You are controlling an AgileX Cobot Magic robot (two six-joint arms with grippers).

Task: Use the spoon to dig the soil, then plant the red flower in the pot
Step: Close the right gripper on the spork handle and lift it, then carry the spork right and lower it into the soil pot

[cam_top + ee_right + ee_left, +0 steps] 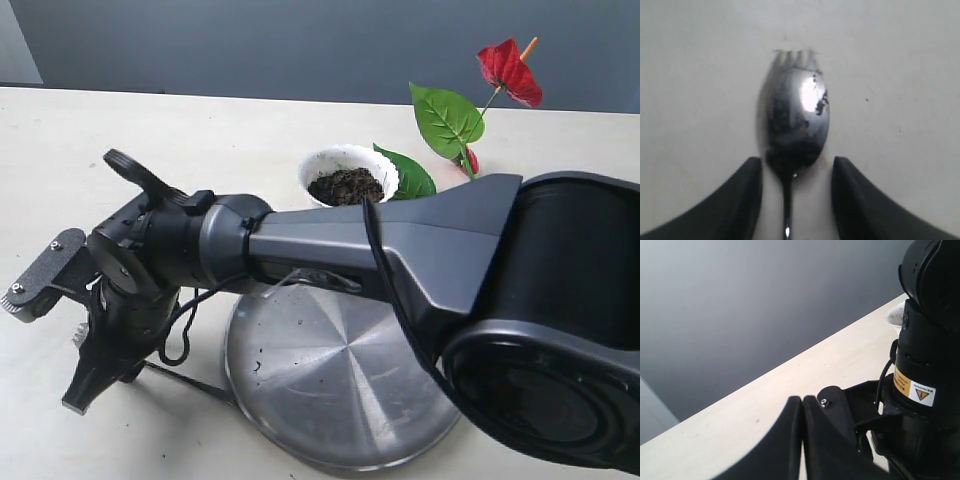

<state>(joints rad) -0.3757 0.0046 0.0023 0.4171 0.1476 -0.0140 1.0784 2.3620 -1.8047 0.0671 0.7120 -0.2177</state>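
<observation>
The spoon (792, 125) lies flat on the pale table (700, 75), a few soil crumbs on its bowl, and the right tool (796, 192) hangs over it with fingers spread either side of the handle, touching nothing. In the exterior view that arm reaches across to the left, past the steel plate (340, 385), while behind it the white pot (349, 172) holds dark soil (346, 186) with the red flower (510, 70) beside it. The left tool (802, 430) has its fingers pressed together, empty.
</observation>
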